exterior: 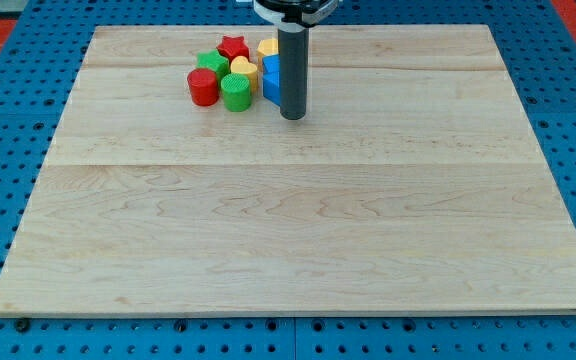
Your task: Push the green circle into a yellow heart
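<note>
Wooden board (298, 230) carrying my tip (293, 117), a bare rod gripping nothing. Blue block (270, 78) touches its left side. Farther left, the green circle (236, 92) already abuts the yellow heart (244, 70); the red cylinder (203, 87) lies beyond. Risk: a leftward push through blue could scatter the cluster.

Bright, even overhead light, sharp focus, only faint soft shadows under the blocks.
</note>
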